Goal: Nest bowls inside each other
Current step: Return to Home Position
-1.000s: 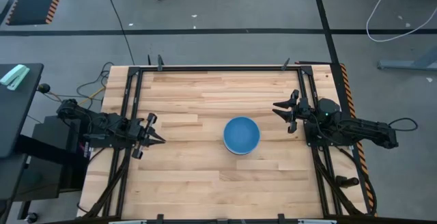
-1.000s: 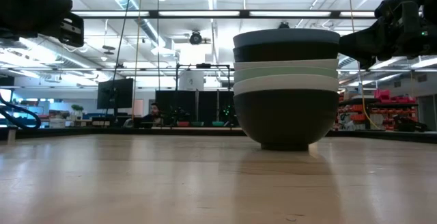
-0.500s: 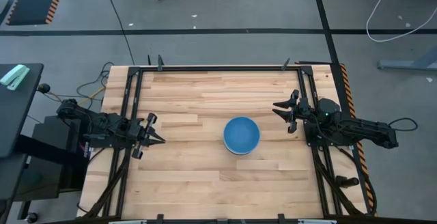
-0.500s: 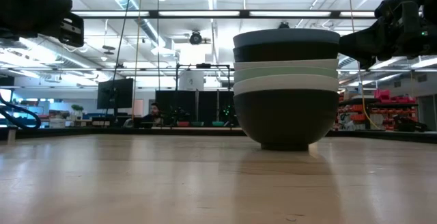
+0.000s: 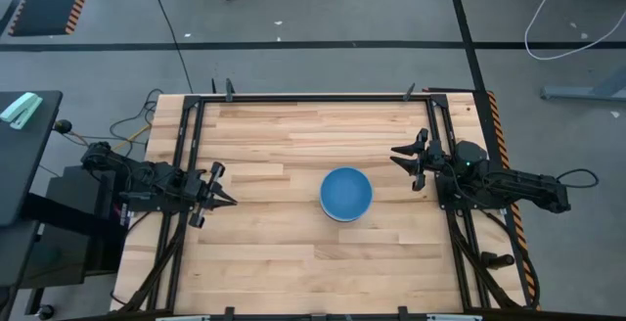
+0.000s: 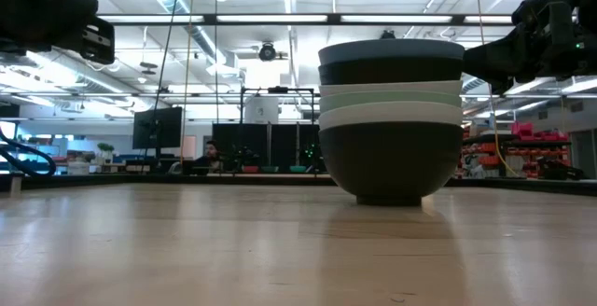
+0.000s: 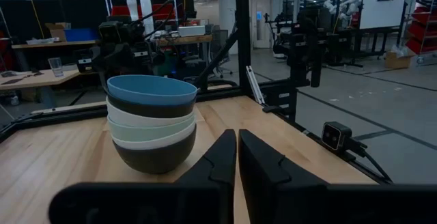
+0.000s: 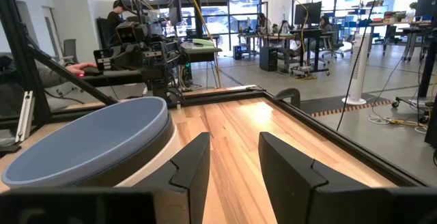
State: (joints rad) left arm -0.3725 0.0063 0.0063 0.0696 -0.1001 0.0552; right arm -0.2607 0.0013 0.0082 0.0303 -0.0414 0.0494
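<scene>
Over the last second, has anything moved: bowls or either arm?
Nothing visibly changed. The bowl stack sits in the same spot on the table, with the blue bowl on top. The left gripper and right gripper hang where they were at the table's sides, clear of the stack.

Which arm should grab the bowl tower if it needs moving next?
Probably the right. The right gripper sits nearer the stack of bowls, with its fingers open. The left gripper is farther off, fingers shut.
</scene>
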